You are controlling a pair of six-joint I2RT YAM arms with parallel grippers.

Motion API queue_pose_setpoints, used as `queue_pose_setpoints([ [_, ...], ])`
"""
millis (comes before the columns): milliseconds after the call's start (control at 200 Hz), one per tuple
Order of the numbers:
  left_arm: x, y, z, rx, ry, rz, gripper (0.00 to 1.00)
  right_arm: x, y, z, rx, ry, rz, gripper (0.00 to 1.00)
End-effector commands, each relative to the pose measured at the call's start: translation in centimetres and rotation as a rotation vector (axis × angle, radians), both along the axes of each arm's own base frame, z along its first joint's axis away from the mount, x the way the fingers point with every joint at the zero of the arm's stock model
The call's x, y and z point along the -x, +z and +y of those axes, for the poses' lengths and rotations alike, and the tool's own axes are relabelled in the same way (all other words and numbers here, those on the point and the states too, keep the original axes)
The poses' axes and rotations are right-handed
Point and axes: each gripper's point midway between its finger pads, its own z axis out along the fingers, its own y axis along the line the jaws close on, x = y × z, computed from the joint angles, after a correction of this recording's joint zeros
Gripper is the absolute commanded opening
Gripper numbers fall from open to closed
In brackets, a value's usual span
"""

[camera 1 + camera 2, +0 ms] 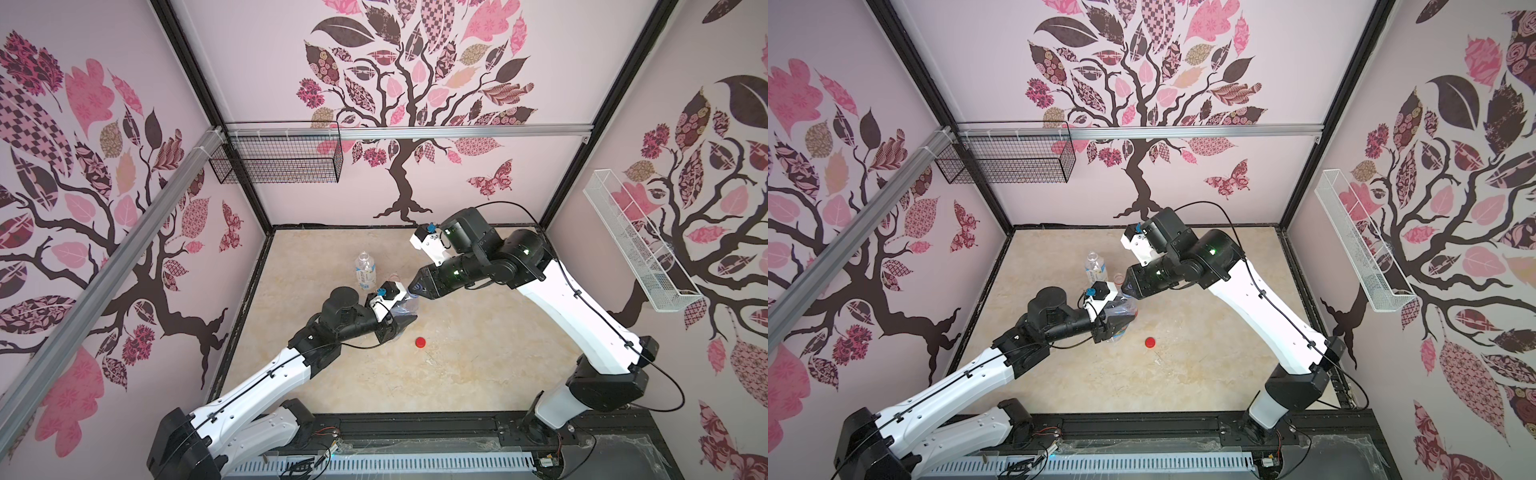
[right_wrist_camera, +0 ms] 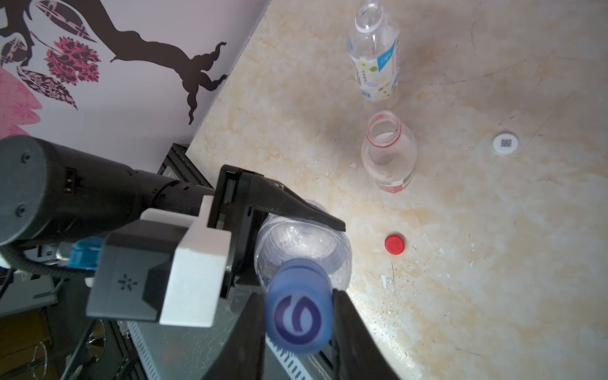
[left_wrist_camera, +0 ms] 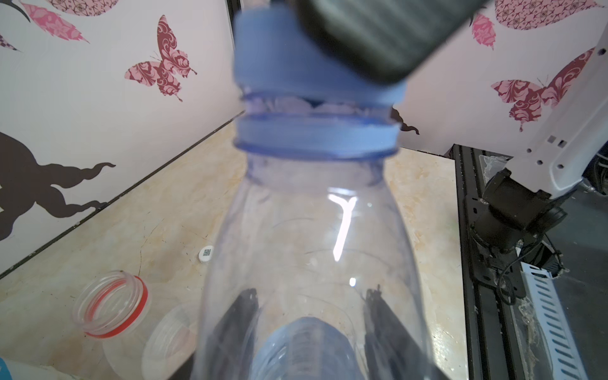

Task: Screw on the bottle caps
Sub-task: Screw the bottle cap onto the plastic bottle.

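marbled tabletop [image 1: 478,374]: red cap [image 1: 421,342], white cap [image 2: 505,143], red-labelled bottle [image 2: 390,154], white-green bottle [image 2: 375,62], both upright.

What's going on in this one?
The left claw grips the bluish bottle by its body while the right claw pinches the blue cap at its mouth. The cap sits crooked, neck threads showing below it, so it isn't screwed down. The red cap and white cap lie loose on the table; the red-labelled bottle and taller bottle stand open.
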Motion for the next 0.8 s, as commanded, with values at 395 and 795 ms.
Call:
queue_pose_setpoints([
  [395, -1.3, 12.2, 0.2, 0.242, 0.174, -0.404, 0.54, -0.6, -5.1, -1.1, 0.119, -0.334, 0.263, 0.27],
  [795, -1.2, 9.2, 0.6, 0.128, 0.214, -0.450, 0.53, -2.3, -3.4, -3.4, -0.071, -0.540, 0.312, 0.36],
])
